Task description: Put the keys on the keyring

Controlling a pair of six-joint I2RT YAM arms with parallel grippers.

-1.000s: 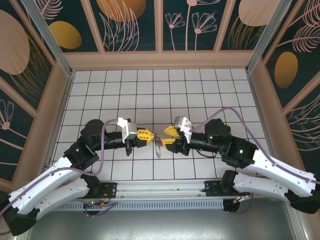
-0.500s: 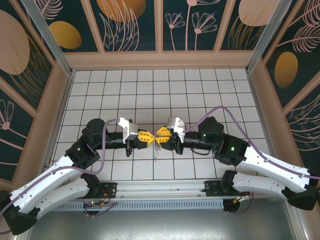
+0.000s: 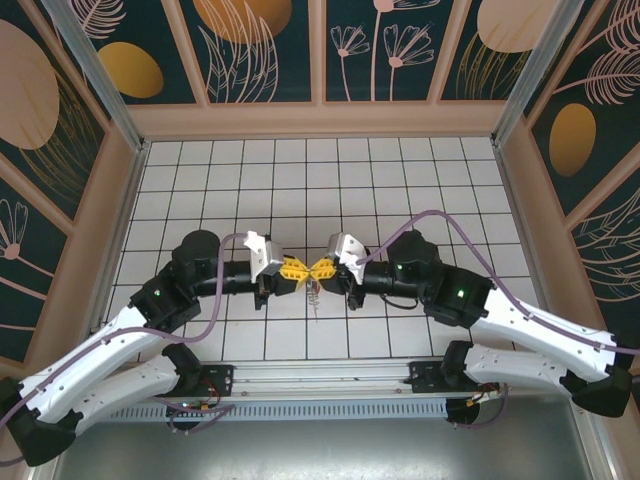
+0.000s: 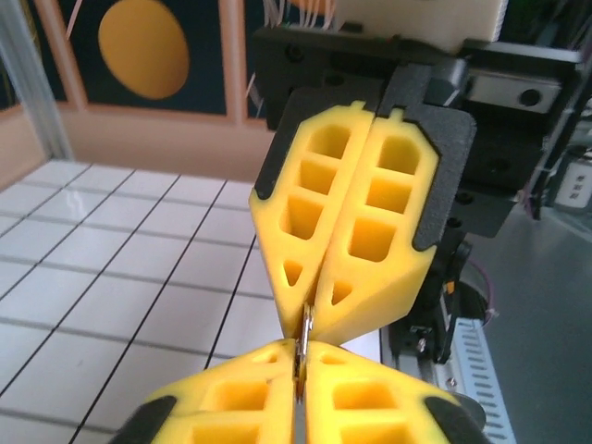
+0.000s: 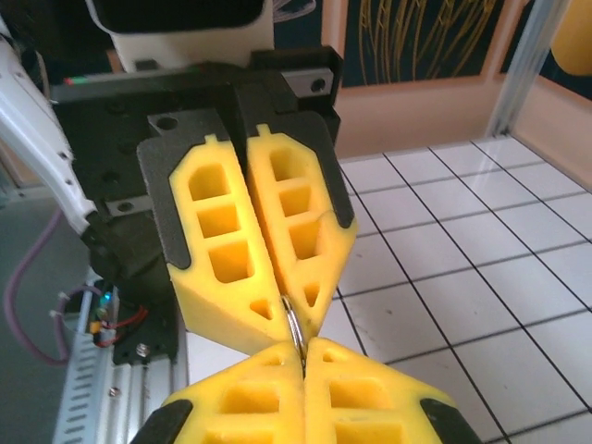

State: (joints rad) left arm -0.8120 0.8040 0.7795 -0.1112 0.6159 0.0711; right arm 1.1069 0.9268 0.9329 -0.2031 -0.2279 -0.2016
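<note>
The left gripper [image 3: 302,271], with hollow-celled yellow plastic fingers [image 4: 264,363], is closing on the keyring [image 4: 303,344], a thin brassy wire. The right gripper [image 3: 314,270] is meeting the left gripper tip to tip, its wedge-shaped jaws also clamping shut on that wire. Just below the left gripper's tips, a small metallic cluster [image 3: 315,293] is dangling over the white tiled table [image 3: 400,190]. Its separate pieces are too small to make out.

Keyring [image 5: 292,326] sits between left hand [image 3: 301,271] and right hand [image 3: 321,269].
</note>
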